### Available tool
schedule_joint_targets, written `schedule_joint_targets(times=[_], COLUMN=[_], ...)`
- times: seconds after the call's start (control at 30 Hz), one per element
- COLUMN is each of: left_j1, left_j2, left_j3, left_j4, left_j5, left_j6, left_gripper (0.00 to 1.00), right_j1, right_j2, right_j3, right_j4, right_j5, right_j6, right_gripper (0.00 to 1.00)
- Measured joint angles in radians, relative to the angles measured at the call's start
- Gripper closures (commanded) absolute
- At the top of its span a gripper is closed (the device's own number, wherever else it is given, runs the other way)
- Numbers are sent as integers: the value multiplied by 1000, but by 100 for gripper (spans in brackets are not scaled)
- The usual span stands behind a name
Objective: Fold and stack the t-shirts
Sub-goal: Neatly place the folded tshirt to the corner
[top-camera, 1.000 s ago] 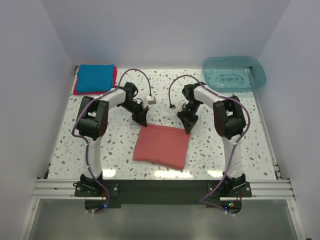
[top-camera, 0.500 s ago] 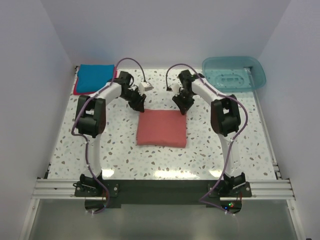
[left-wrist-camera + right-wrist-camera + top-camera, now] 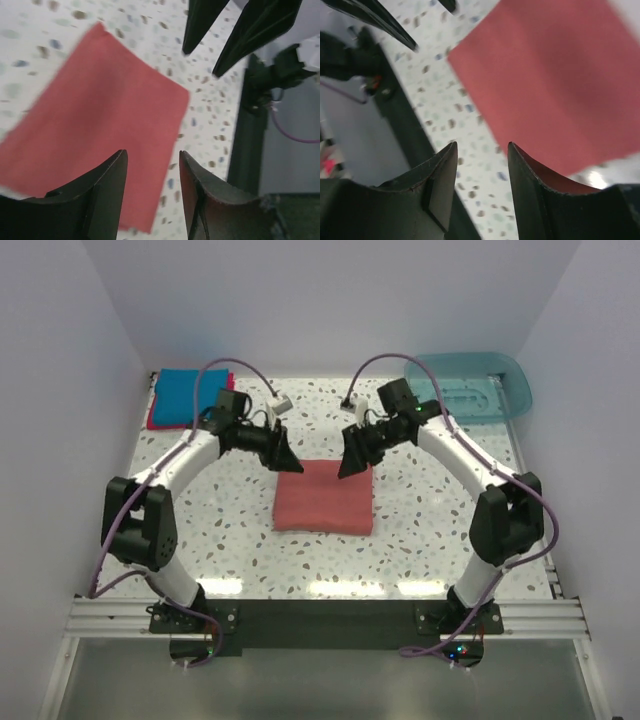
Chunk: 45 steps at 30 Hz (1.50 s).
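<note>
You are hovering at the far edge of the red shirt [image 3: 324,497], which is lying folded mid-bench [image 3: 430,530].
The left gripper [image 3: 286,457] and right gripper [image 3: 349,460] are standing with fingers apart, gripping nothing.

left arm [image 3: 185,457] arched inward | left gripper [image 3: 286,456] fingers parted, pointing inward and only slightly down | right arm [image 3: 456,445] mirrors it | right gripper [image 3: 351,460] fingers parted, pointing down
</note>
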<state>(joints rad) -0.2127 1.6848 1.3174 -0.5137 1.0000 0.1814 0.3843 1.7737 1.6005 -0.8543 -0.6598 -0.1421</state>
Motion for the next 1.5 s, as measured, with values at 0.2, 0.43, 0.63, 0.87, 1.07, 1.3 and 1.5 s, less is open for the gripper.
schedule_joint_targets(times=[0.2,0.43,0.63,0.87,1.07,1.3,1.5], left_j1=[-113,-105,-2,42,55,-14,-8], left_j2=[59,369,486,492,392,269,370], left_j3=[-244,-252,-208,-143,-138,-210,-270], left_j4=[101,21,-119,-270,-369,-380,-330], left_j5=[143,178,323,273,162,137,107], left_j6=[-212,-187,-79,52,225,269,202], left_gripper=[51,55,53,53,56,61,60], right_j1=[125,83,-18,-71,-82,-29,-48], right_j2=[32,277,354,359,274,163,319], right_j3=[-312,-439,-400,-370,-367,-367,-369], right_j4=[193,285,184,68,-3,17,6], right_j5=[-241,-316,-397,-365,-326,-321,-270], right_j6=[241,296,199,104,25,20,-20], right_gripper=[55,58,58,58,59,68,71])
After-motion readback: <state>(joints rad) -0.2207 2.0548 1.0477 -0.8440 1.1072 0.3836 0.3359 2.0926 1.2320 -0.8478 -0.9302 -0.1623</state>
